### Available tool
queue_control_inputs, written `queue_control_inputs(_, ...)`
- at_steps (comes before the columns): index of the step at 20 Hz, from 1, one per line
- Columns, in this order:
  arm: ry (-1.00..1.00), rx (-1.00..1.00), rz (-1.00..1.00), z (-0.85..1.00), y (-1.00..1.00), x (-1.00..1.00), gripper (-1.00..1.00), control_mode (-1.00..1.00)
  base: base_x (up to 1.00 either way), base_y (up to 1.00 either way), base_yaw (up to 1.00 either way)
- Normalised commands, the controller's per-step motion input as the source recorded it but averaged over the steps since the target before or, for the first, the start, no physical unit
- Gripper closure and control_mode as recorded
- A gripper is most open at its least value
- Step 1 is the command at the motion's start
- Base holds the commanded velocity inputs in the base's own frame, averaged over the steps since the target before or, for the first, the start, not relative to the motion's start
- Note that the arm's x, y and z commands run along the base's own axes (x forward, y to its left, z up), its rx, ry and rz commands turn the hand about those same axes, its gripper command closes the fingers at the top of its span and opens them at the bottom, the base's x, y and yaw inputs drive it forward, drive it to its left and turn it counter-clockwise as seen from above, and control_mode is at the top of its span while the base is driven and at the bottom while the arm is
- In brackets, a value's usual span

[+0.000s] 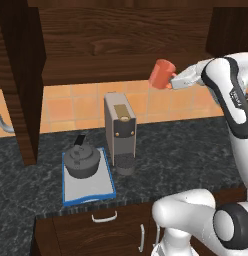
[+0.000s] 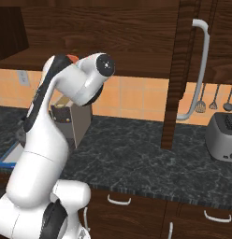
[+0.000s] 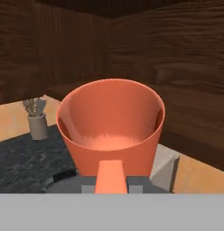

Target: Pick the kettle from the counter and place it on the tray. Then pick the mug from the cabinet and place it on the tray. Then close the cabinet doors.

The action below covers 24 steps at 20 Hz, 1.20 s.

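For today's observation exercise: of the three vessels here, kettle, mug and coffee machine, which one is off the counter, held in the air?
The mug: the gripper holds it aloft by its handle. The kettle sits on the tray; the coffee machine stands on the counter.

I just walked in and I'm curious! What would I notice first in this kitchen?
Probably the bright orange mug, held up in the air by the robot's hand in front of the open cabinet. Below it, a round grey kettle sits on a blue-rimmed tray on the dark counter, beside a tall coffee machine.
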Motion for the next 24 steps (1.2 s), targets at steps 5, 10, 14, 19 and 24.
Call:
queue_control_inputs(5, 0.05, -0.11, 0.51, -0.24, 0.80, -0.49, 1.00, -1.00, 0.00, 0.00, 0.00)
queue_control_inputs(10, 0.06, -0.17, 0.15, -0.66, 0.87, -0.21, 1.00, -1.00, 0.00, 0.00, 0.00)
queue_control_inputs(14, 0.03, -0.18, 0.16, -1.00, 0.99, -0.23, 1.00, -1.00, 0.00, 0.00, 0.00)
queue_control_inputs(19, 0.11, -0.15, 0.21, -1.00, 0.84, -0.14, 1.00, -1.00, 0.00, 0.00, 0.00)
queue_control_inputs(24, 0.08, -0.04, 0.19, -1.00, 0.61, 0.00, 1.00, -1.00, 0.00, 0.00, 0.00)
